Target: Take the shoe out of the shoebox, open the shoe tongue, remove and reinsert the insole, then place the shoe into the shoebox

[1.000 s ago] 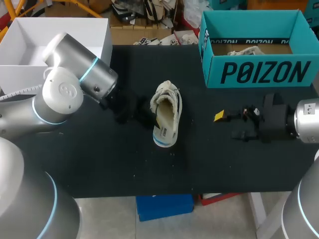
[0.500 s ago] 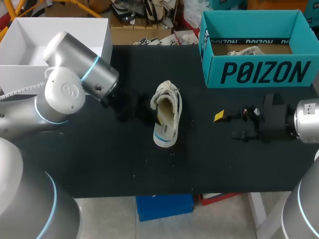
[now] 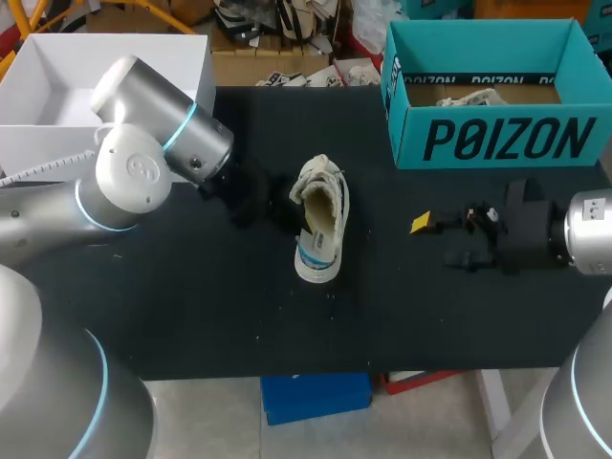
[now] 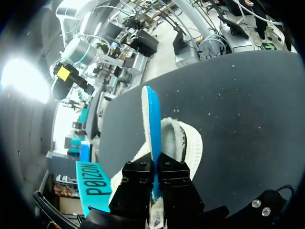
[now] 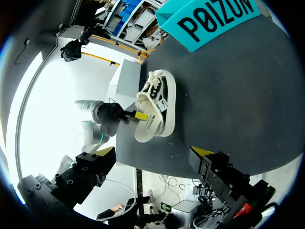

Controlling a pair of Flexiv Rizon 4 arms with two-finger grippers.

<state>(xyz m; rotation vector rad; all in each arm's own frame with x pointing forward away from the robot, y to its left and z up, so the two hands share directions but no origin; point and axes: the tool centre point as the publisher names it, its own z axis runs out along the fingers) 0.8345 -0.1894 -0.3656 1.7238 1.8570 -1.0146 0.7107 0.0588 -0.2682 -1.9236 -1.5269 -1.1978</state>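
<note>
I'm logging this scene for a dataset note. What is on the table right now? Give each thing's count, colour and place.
shoe: one, cream-white with black side panels, lying mid-table, outside the box.
insole: one, white with a blue face, on edge between the left gripper's fingers, at the shoe's opening.
shoebox: one, teal with black lettering, open, at the table's far right.
second shoe: one, whitish, inside the shoebox.
table: one, black.
left gripper: one, black fingers, shut on the insole at the shoe's left side.
right gripper: one, black with yellow tips, open and empty, right of the shoe, in front of the shoebox.
</note>
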